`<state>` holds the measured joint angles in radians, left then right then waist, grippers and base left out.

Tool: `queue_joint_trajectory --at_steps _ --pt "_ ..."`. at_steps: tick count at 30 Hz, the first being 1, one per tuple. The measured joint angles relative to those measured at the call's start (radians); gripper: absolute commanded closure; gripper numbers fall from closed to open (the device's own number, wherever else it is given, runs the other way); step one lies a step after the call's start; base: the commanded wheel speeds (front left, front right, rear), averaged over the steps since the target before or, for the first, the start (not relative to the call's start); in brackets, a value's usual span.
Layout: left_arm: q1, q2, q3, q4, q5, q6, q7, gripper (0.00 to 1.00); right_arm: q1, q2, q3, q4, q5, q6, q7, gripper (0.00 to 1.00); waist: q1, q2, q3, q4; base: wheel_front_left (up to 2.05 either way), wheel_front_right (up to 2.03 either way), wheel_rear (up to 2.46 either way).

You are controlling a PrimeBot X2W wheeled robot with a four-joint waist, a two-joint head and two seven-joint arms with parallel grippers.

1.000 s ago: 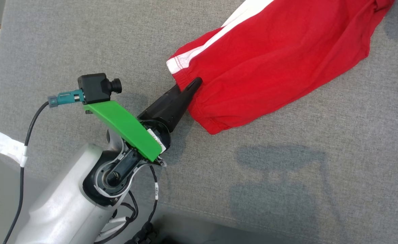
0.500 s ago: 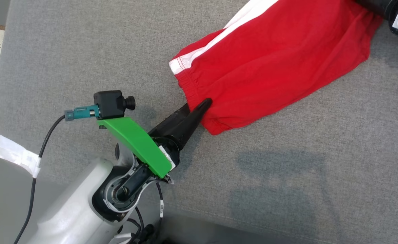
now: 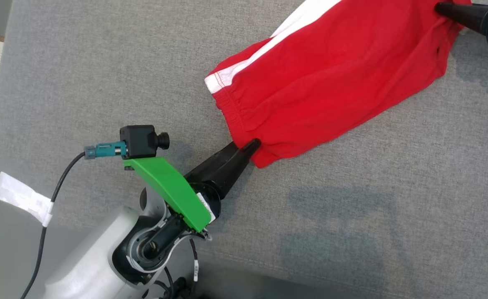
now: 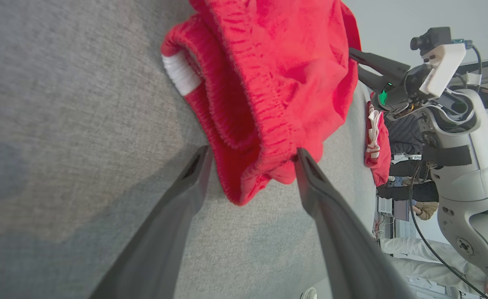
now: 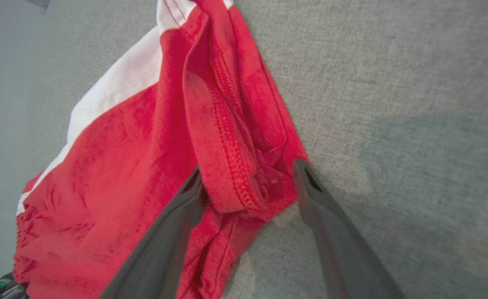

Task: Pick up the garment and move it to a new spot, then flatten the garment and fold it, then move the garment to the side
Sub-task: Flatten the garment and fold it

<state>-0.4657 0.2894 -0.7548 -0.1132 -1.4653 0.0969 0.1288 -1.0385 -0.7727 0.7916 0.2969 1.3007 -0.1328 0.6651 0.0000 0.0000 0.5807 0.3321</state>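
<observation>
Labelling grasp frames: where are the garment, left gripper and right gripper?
garment (image 3: 331, 83), head view, red middle panel.
left gripper (image 4: 252, 150), left wrist view, between fingertips.
right gripper (image 5: 247, 166), right wrist view, between fingertips.

- Head camera: high above, facing steeply down on the grey woven fabric surface (image 3: 352, 216).
- Left wrist camera: low, close, facing along the left tool (image 4: 252, 153).
- Right wrist camera: likewise, along the right tool (image 5: 247, 166).
- Shared: the red-and-white cloth garment (image 3: 331, 83), seen from opposite ends.

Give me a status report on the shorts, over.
Left gripper open, fingers astride waistband corner. Right gripper open astride opposite end. Shorts rumpled on grey cushion, not gripped. Nothing blocking.
</observation>
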Motion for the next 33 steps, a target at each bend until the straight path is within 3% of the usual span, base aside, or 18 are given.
queue_joint_trajectory --at_steps 9,10,11,13,14,15,17,23,33 --pt "-0.018 -0.039 -0.024 0.011 0.0 0.009 0.022 0.0 -0.008 0.002 -0.011 -0.03 -0.001 0.0 0.028 0.0 0.0 0.0 0.031 -0.016 0.0 0.0 0.0" --pt "-0.023 -0.042 -0.024 0.015 0.0 0.009 0.023 0.0 -0.009 0.003 -0.011 -0.034 -0.001 0.0 0.031 0.05 0.0 0.0 0.032 -0.017 0.0 0.0 0.0" --pt "-0.03 -0.044 -0.026 0.019 0.0 0.009 0.03 0.0 -0.01 0.005 -0.011 -0.036 -0.001 0.0 0.032 0.49 0.0 0.0 0.034 -0.018 0.0 0.0 0.0" --pt "-0.04 -0.049 -0.028 0.029 0.0 0.009 0.033 0.0 -0.013 0.009 -0.012 -0.04 -0.001 0.0 0.036 0.65 0.0 0.0 0.036 -0.019 0.0 0.0 0.0" --pt "-0.046 -0.049 -0.03 0.034 0.001 0.009 0.037 0.03 -0.016 0.011 -0.012 -0.042 -0.001 0.0 0.039 0.8 0.0 0.0 0.038 -0.019 0.0 0.0 0.0" --pt "-0.052 -0.049 -0.033 0.037 0.005 0.009 0.039 0.36 -0.017 0.013 -0.012 -0.045 -0.001 0.0 0.04 0.99 0.0 0.0 0.038 -0.02 0.0 0.0 0.0" --pt "-0.06 -0.053 -0.035 0.041 0.006 0.009 0.043 1.0 -0.017 0.017 -0.011 -0.051 -0.002 0.0 0.041 1.0 0.0 0.0 0.039 -0.02 0.0 0.0 0.0" --pt "-0.072 -0.036 -0.051 0.051 0.039 0.009 0.056 1.0 0.004 0.027 -0.005 -0.049 0.001 0.0 0.05 1.0 0.0 0.0 0.019 -0.021 0.0 0.0 0.0" --pt "-0.077 0.119 -0.028 0.059 0.055 0.009 0.115 1.0 0.065 0.049 -0.007 -0.097 0.013 0.0 0.038 1.0 0.0 0.0 -0.036 -0.044 0.0 0.0 0.0"
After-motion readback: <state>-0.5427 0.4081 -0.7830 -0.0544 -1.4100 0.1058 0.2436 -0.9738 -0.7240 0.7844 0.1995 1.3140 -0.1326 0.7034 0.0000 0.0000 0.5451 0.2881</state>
